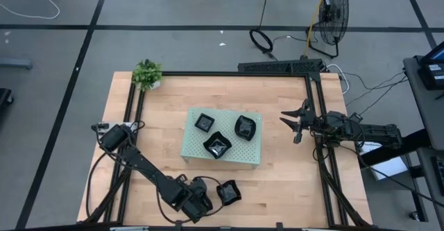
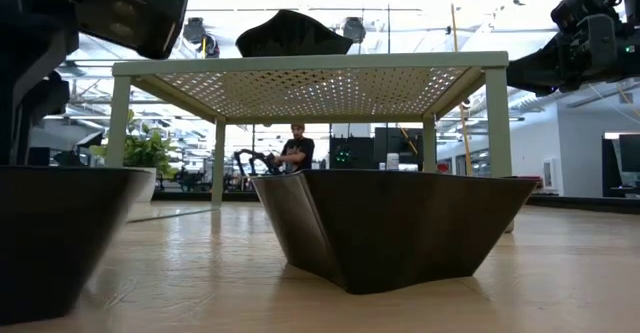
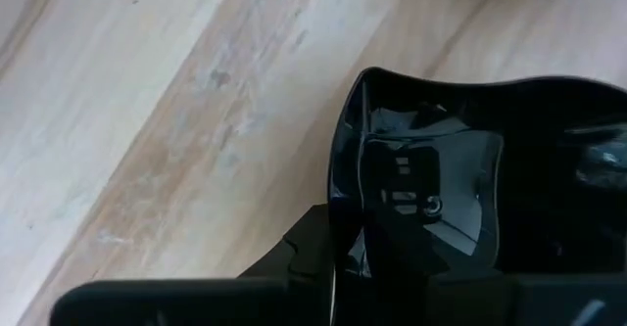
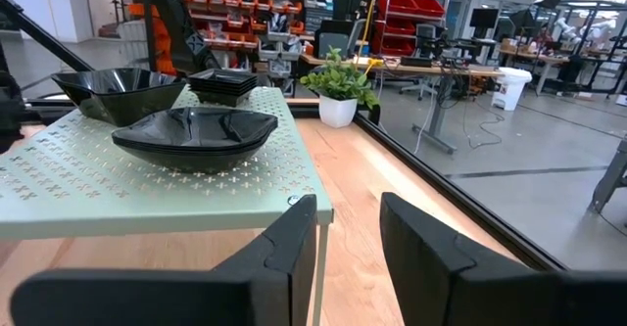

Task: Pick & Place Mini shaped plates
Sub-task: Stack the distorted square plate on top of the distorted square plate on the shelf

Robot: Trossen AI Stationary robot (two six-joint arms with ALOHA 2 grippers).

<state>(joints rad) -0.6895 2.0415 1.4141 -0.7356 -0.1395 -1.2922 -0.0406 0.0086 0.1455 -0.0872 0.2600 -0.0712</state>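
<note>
The wooden tabletop (image 1: 277, 182) is carrying a pale green perforated board (image 1: 223, 138) on short legs at its middle; three mini shaped plates are sitting on that board, a small square one (image 1: 204, 123), a rounded one (image 1: 245, 127) and a wavy-edged one (image 1: 217, 146) nearest the front; a fourth plate (image 1: 228, 192) is lying off the board, at the tabletop's front edge; the left tool (image 1: 211, 198) is reaching low beside it, and the left wrist view is showing a fifth plate's glossy rim (image 3: 338, 199) sitting right at the tool's dark fingers (image 3: 294, 257), apparently clamped on the rim; the board is lying just behind this plate, so the left arm is plainly the nearer for carrying it there; the right tool (image 1: 290, 123) is waiting near the board's right side, its fingers (image 4: 294, 238) standing apart and holding nothing; a small potted plant (image 1: 147, 73) is standing at the far left corner.
</note>
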